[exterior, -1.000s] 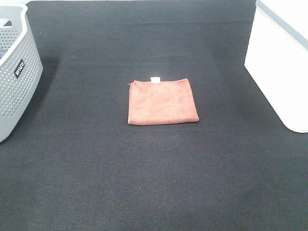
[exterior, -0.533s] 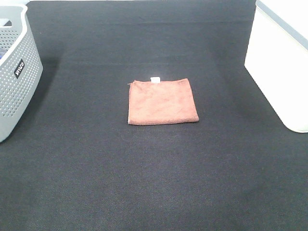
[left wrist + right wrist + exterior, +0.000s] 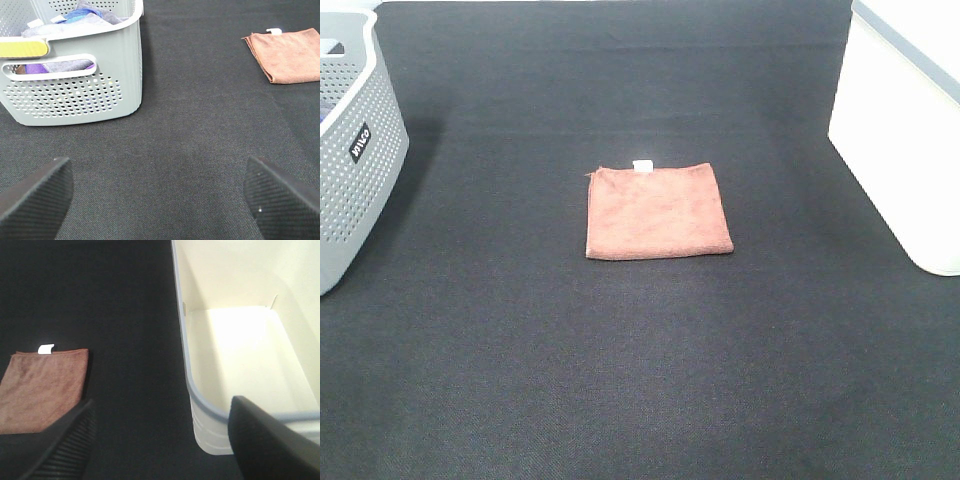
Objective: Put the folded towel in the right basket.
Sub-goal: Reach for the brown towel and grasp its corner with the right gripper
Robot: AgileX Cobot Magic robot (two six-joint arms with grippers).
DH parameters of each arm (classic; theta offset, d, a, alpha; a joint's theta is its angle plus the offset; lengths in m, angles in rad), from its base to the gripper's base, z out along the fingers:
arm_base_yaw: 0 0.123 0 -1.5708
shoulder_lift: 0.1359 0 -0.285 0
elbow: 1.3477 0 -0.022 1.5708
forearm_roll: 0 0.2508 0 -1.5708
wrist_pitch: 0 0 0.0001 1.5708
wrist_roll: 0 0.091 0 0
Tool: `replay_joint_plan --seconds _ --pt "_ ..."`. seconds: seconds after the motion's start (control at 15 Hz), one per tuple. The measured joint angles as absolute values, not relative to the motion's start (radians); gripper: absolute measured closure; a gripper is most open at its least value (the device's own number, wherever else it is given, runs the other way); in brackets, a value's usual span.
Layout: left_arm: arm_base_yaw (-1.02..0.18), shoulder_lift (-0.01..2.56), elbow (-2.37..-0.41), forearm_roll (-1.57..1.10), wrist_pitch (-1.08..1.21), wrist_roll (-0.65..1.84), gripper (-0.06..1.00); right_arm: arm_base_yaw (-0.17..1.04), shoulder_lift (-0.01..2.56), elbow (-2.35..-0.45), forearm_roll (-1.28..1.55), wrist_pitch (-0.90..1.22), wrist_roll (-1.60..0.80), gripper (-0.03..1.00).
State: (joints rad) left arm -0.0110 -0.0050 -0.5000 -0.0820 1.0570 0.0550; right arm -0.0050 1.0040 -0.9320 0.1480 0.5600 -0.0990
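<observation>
on folded towel edge, white tag

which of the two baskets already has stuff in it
The grey perforated basket: cloths are piled inside it, while the white basket shows only bare floor.

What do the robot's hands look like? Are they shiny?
Not shiny. The left gripper has two matte black fingers with a fine bumpy texture and rounded tips. The right gripper looks alike, with dark ridged fingers. No cables or arm parts show.
</observation>
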Motion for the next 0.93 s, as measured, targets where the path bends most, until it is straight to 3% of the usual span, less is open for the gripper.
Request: replay_joint_plan --seconds 0.4,0.73,0.93 --pt "-0.011 -0.005 -0.500 -0.082 1.057 0.055 0.07 -0.003 1.431 -1.288 0.446 0.755 -0.334 0.27" --pt "-0.011 -0.005 -0.500 -0.082 1.057 0.055 0.07 0.184 1.691 -1.416 0.481 0.758 -0.377 0.27" --pt "-0.011 -0.005 -0.500 -0.082 1.057 0.055 0.07 0.194 1.852 -1.483 0.483 0.755 -0.360 0.27"
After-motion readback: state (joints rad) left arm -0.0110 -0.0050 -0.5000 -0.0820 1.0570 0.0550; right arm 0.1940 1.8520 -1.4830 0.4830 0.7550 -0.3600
